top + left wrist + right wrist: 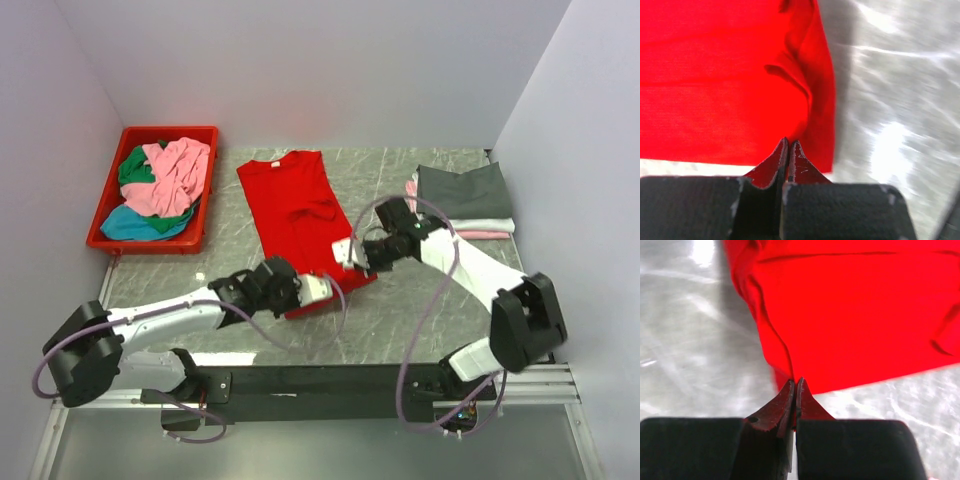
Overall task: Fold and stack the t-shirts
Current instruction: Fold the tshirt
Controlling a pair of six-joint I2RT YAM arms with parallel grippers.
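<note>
Pinching the near hem, both pairs of jaws are pressed tight together. The left jaws hold one bottom corner of the red tee (pixel 715 75) and the right jaws the other, with cloth caught between the tips as far as the wrist views show. The tee lies on the counter (pixel 400 320) with its near end lifted, collar away from the arms, its sleeves apparently tucked in. Further right sits a stack (pixel 465 195) of folded tees, dark grey on top with white and pink beneath. In the bin (pixel 105 215) at the left, pink, green and teal tees lie in a heap. I judge the task about half done, with this fold to finish and the heap left.
</note>
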